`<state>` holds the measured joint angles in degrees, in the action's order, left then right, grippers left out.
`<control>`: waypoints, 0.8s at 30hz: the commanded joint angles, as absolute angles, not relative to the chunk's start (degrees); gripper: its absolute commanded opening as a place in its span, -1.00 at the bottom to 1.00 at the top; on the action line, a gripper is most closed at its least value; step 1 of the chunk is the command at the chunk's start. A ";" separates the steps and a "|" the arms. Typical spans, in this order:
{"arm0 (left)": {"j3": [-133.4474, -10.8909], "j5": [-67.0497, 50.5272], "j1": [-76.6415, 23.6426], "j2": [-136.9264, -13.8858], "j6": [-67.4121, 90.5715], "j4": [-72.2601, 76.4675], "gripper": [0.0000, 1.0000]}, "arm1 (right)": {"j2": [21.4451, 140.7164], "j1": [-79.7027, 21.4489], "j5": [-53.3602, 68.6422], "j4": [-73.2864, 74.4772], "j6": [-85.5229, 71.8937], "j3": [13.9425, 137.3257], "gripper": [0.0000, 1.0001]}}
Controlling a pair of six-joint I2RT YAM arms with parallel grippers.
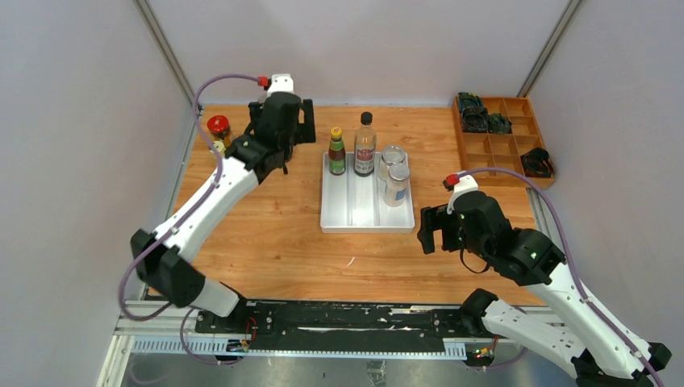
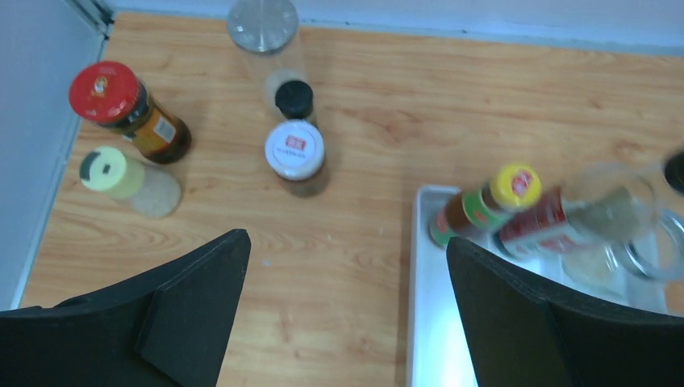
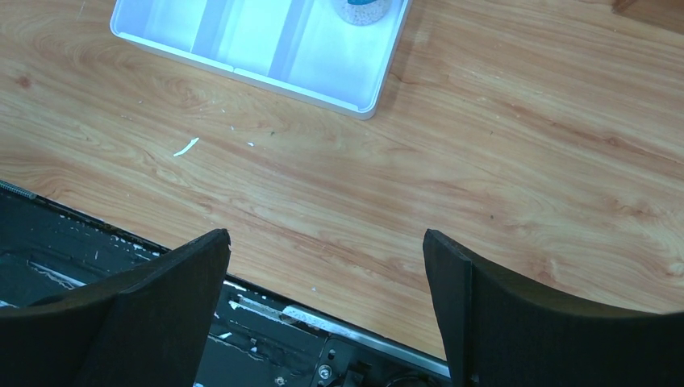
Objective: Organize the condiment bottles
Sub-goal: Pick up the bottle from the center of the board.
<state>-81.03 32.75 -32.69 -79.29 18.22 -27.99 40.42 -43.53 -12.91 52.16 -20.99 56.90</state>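
If the wide-open, empty left gripper [image 2: 347, 239] drops onto the white-capped jar [image 2: 294, 150], a finger may topple its black-capped neighbour [image 2: 294, 98].

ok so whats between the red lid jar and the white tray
A white-capped jar, with a small black-capped bottle just behind it, stands between the red-lidded jar and the tray; seen in the left wrist view.

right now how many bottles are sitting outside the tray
5, all left of the tray: red-lidded jar and pale-capped shaker farthest left, silver-lidded jar at the back, black-capped bottle and white-capped bottle just in front. The left arm may hide more.
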 commanded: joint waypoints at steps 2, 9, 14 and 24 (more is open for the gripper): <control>-95.15 31.75 -25.62 -92.87 16.14 -26.15 0.93 | 40.99 -44.25 -11.48 52.04 -20.30 57.06 0.91; -114.46 36.82 -19.73 -110.67 13.22 -26.30 0.92 | 42.10 -44.28 -11.27 52.39 -19.99 56.67 0.92; -128.04 36.99 -15.83 -123.28 12.50 -29.82 0.93 | 44.94 -44.23 -10.94 51.43 -19.50 56.82 0.92; -128.68 36.82 -13.59 -131.31 13.28 -27.19 0.94 | 50.94 -44.15 -10.02 48.61 -17.45 57.61 0.93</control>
